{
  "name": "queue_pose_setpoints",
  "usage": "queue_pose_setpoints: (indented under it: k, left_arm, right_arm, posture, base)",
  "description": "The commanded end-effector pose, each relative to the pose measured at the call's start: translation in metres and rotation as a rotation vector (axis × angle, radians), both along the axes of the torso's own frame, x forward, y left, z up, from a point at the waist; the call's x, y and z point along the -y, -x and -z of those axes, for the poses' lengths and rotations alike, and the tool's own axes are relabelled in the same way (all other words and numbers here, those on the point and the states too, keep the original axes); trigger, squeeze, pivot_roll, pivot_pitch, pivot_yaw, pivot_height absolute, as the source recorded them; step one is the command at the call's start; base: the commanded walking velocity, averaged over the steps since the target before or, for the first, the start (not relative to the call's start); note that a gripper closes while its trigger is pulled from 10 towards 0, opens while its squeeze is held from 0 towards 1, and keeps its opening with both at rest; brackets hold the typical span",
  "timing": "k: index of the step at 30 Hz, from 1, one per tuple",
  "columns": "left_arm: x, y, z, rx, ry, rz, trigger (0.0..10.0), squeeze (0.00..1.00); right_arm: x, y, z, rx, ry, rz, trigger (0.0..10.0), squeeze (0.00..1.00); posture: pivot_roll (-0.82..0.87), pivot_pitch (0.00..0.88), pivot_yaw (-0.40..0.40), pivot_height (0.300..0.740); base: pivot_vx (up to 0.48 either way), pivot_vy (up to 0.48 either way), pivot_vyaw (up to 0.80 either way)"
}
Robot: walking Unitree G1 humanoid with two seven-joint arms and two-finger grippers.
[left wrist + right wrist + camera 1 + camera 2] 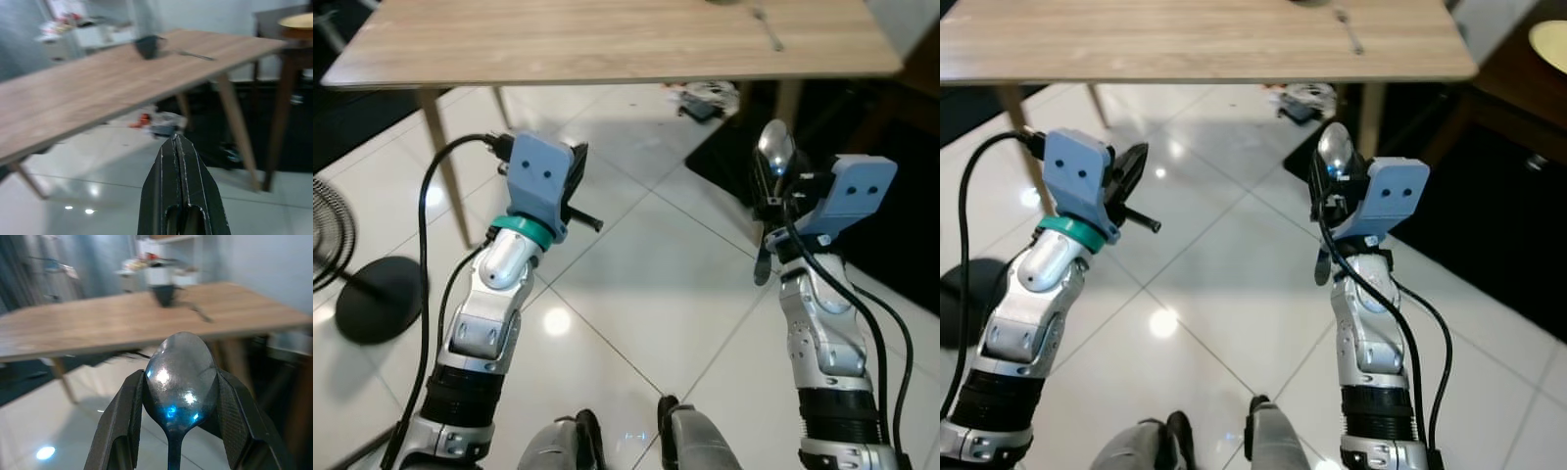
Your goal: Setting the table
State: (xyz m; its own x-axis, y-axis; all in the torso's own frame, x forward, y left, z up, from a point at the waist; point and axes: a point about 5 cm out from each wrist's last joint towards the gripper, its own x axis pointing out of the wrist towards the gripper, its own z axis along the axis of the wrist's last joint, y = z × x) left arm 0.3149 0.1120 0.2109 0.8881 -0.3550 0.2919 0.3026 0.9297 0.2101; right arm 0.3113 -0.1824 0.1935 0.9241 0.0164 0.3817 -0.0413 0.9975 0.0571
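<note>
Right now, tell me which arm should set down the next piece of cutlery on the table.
Right. The right pincer already holds the shiny metal spoon, bowl up, facing the light wooden table ahead. The left pincer is shut and holds nothing.

table point(558, 44): wooden, at top, a utensil point(767, 27) lying near its far right | left gripper point(576, 186): raised over white tiled floor point(636, 284) | right gripper point(773, 181): holds spoon point(774, 147), bowl up | fan base point(377, 299): left
</note>
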Motion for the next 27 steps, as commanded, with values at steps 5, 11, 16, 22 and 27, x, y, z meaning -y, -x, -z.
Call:
queue_pose_setpoints:
  k: [5,11,16,22,27]
  left_arm:
    - [-0.012,0.004,0.036,-0.121,-0.039,-0.04,10.0,0.0]
    - [-0.009,0.012,0.06,-0.211,-0.12,-0.013,10.0,0.0]
    - [-0.006,0.016,0.063,-0.221,-0.12,0.033,10.0,0.0]
    - [-0.005,0.009,0.05,-0.157,-0.092,0.033,10.0,0.0]
    - [-0.005,0.007,0.043,-0.126,-0.086,0.031,10.0,0.0]
  right_arm:
    - [0.005,0.005,0.029,-0.094,0.032,0.012,10.0,0.0]
    - [0.011,0.008,0.045,-0.149,0.043,0.029,10.0,0.0]
    - [0.017,0.01,0.05,-0.165,0.052,0.045,10.0,0.0]
    - [0.021,0.012,0.047,-0.15,0.055,0.06,10.0,0.0]
    - [0.022,0.011,0.044,-0.137,0.054,0.063,10.0,0.0]
  posture:
    - [-0.08,0.141,0.103,0.74]
    - [-0.08,0.139,0.099,0.74]
    - [-0.09,0.135,0.101,0.74]
    - [-0.1,0.127,0.108,0.74]
    - [-0.1,0.125,0.11,0.74]
  base:
    - [0.0,0.0,-0.8]
    - [0.0,0.0,-0.8]
    - [0.0,0.0,-0.8]
    - [0.0,0.0,0.0]
    - [0.0,0.0,0.0]
